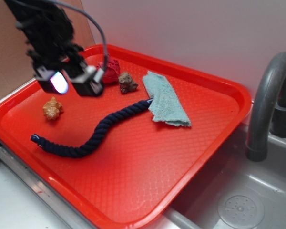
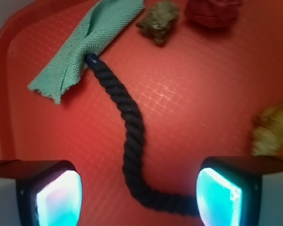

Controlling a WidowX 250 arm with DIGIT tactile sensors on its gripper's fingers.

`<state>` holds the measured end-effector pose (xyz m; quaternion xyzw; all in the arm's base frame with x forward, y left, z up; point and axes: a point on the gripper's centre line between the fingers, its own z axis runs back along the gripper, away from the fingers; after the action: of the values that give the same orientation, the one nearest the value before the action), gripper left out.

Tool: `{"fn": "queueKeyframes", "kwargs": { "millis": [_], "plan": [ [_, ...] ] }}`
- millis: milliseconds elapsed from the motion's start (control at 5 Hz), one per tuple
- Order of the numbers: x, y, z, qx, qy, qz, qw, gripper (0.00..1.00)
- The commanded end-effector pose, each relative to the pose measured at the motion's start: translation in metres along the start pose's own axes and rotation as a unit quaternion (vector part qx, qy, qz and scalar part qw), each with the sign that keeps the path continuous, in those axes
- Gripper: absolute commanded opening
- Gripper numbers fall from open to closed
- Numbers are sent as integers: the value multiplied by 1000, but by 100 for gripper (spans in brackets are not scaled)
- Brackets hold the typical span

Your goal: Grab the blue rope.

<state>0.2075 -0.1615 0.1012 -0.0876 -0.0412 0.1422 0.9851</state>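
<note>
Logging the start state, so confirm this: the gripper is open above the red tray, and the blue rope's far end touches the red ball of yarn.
Not quite. The blue rope ends at the teal cloth, not the red yarn ball, as the wrist view shows. The gripper is open above the red tray.

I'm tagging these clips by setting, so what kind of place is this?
Probably a kitchen-style sink counter set up for robot tests: a grey faucet stands over a metal sink basin with its drain, and a red tray holding the blue rope sits beside it.
</note>
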Motion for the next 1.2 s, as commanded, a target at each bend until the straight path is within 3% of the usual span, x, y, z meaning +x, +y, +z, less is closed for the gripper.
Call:
{"fn": "queueKeyframes", "kwargs": {
  "millis": [0, 200, 400, 600, 800, 1000],
  "plan": [
    [16, -16, -44, -18, 10, 18, 1000, 100],
    [19, -6, -65, -3, 21, 20, 1000, 100],
    [16, -8, -82, 5, 25, 9, 1000, 0],
    [10, -11, -80, 14, 19, 0, 1000, 0],
    [4, -15, -74, 37, 41, -22, 998, 0],
    [5, -17, -40, 62, 32, -12, 998, 0]
  ]
}}
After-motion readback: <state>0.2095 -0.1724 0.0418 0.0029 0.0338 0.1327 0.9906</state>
